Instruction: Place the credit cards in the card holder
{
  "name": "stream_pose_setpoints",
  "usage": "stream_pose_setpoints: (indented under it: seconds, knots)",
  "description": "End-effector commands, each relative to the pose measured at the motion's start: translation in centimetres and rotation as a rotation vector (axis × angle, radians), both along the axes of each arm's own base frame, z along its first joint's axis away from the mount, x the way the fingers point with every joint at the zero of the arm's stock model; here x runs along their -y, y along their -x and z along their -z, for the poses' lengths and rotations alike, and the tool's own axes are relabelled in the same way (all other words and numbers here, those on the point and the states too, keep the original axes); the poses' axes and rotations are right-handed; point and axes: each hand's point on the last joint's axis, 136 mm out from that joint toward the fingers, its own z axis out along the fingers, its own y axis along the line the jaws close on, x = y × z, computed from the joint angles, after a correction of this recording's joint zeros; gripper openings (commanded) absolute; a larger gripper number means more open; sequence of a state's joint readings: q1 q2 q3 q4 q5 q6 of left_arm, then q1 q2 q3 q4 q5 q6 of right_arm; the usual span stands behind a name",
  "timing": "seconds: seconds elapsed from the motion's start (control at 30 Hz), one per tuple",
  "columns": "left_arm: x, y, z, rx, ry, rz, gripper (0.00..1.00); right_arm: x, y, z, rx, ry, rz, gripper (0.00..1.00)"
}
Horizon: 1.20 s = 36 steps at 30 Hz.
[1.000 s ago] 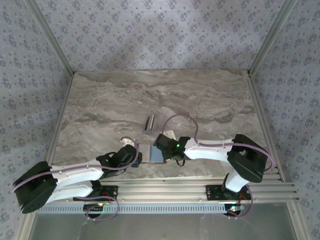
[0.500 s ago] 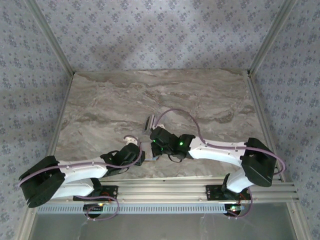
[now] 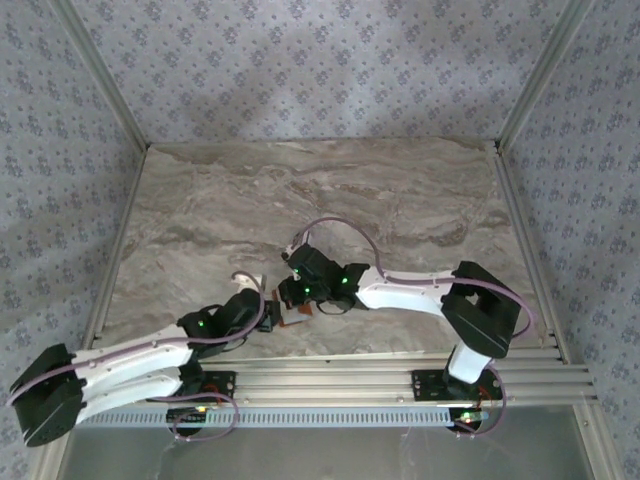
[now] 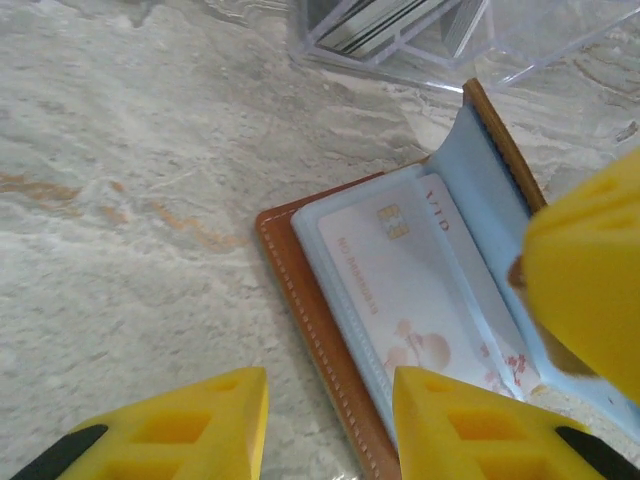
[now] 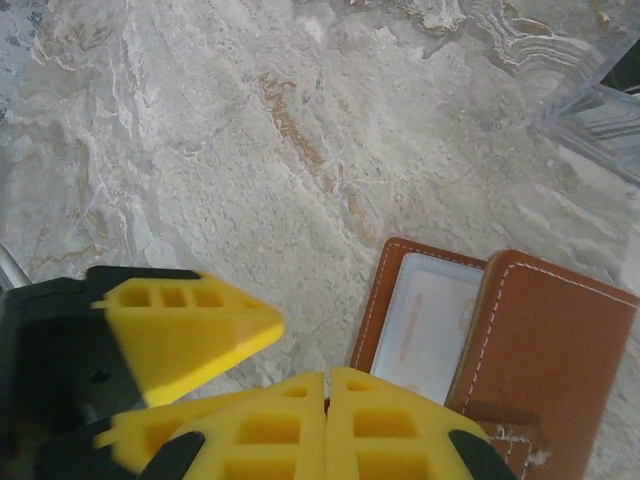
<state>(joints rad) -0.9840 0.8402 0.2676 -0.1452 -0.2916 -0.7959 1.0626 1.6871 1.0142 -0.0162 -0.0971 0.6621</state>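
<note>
Since right arm swung left over it, brown leather folding card holder (image 5: 560, 330) sits half-folded with flap raised, no longer flat open. Lies near front edge of marble tabletop (image 3: 400, 190); far and left areas free. Right fingers (image 5: 280, 430) pressed together; left fingers (image 4: 200, 425) part-spread, gripping nothing. One pale card (image 4: 400, 290) in sleeve. One clear plastic box (image 4: 450, 65) just beyond, its cards edge-on, count unclear.

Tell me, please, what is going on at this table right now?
Two robot arms are filling the brown card holder, which lies open on the marble table. One credit card already sits in an inside pocket. The left hand hovers open over the holder's near edge, while the right hand, shut, is beside its raised flap. More cards wait in a clear box behind.
</note>
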Motion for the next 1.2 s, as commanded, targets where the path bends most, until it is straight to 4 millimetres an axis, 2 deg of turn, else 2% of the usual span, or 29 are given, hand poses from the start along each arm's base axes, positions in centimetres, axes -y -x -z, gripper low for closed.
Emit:
stream_pose_setpoints:
  seconds: [0.0,0.07,0.2,0.37,0.43,0.6,0.7,0.8,0.9,1.0,1.07,1.17]
  knots:
    - [-2.8,1.2,1.6,-0.041,-0.074,-0.047,0.38,-1.1,-0.6,0.4,-0.027,-0.020,-0.002,0.00]
    - [-3.4,1.4,1.2,-0.033,-0.063,-0.065,0.38,-1.4,-0.5,1.0,-0.042,-0.019,-0.005,0.00]
    - [-4.2,1.4,0.3,-0.004,-0.029,-0.093,0.39,-1.8,-0.5,2.2,-0.069,-0.010,-0.008,0.08]
    - [-4.5,1.3,-0.1,0.010,-0.012,-0.104,0.40,-2.1,-0.1,2.8,-0.088,0.002,-0.032,0.30]
    - [-4.5,1.3,-0.1,0.009,-0.012,-0.102,0.40,-2.2,0.2,2.5,-0.093,0.003,-0.047,0.41]
    - [-4.2,1.1,-0.5,0.015,-0.004,-0.093,0.41,-2.0,1.1,1.0,-0.109,-0.023,-0.096,0.61]
    - [-4.0,1.0,-1.0,0.021,0.007,-0.086,0.41,-1.2,1.4,-0.5,-0.096,-0.023,-0.110,0.66]
    - [-3.4,0.8,-1.6,0.027,0.016,-0.067,0.41,0.7,0.9,-1.3,-0.053,0.018,-0.088,0.66]
    - [-2.4,0.6,-2.1,0.025,0.018,-0.035,0.41,2.8,0.4,-1.7,-0.039,0.023,-0.050,0.60]
    - [-0.8,0.1,-2.7,0.015,0.020,0.001,0.40,4.9,-0.3,-1.5,-0.023,0.042,-0.005,0.47]
    - [0.4,-0.3,-3.3,0.017,0.034,0.023,0.39,6.2,-0.9,-1.1,-0.017,0.053,0.030,0.34]
    - [1.2,-0.9,-4.3,0.031,0.040,0.026,0.38,7.7,-1.6,-0.1,-0.016,0.081,0.077,0.21]
